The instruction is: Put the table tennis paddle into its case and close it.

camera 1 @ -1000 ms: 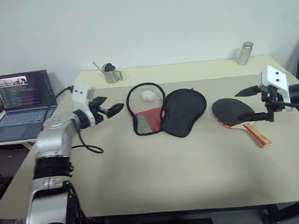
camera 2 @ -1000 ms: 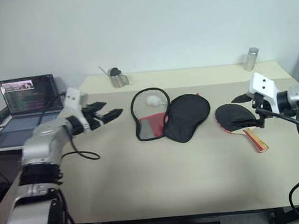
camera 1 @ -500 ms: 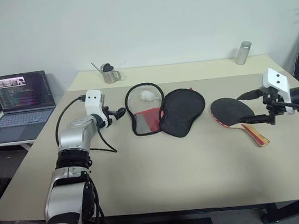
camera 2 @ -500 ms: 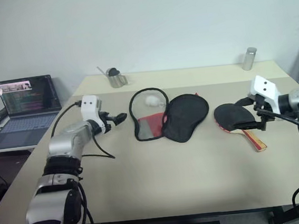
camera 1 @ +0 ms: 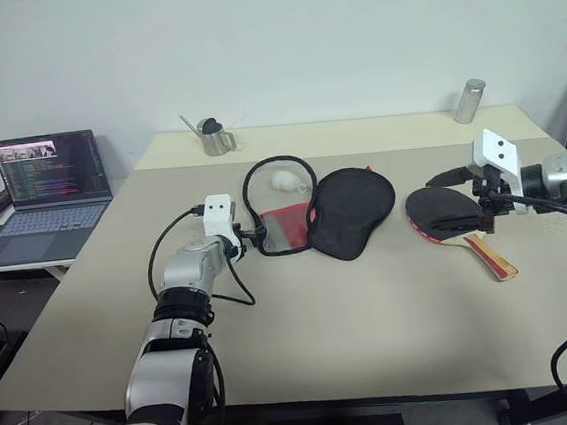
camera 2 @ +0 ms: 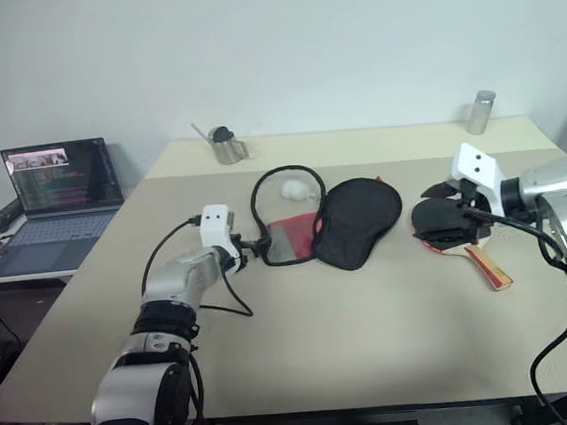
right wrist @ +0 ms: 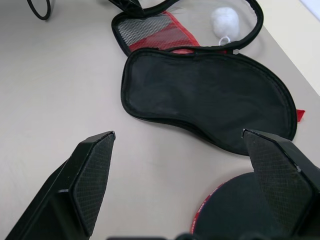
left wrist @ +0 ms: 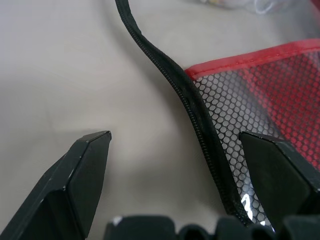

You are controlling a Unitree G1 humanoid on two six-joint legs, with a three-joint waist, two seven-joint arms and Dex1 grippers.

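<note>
Case (camera 1: 309, 213) lies unzipped mid-table, paddle (camera 1: 450, 219) just right of it. My left gripper (camera 1: 251, 240), jaws spread and empty, straddles the case's zip edge to pin it; right gripper (camera 1: 460, 198), spread, hovers over the paddle, likely for pickup

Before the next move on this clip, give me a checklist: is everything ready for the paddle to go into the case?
1. The case lies unzipped and spread flat on the table: ok.
2. The left pincer is open, its fingers either side of the case's zip edge: ok.
3. The right pincer is open over the table tennis paddle: ok.
4. Paddle gripped: not ok, it lies on the table.
5. Case interior free: not ok, a small white ball sits on the lining.
6. Whether the left fingers touch the case: cannot tell.
</note>
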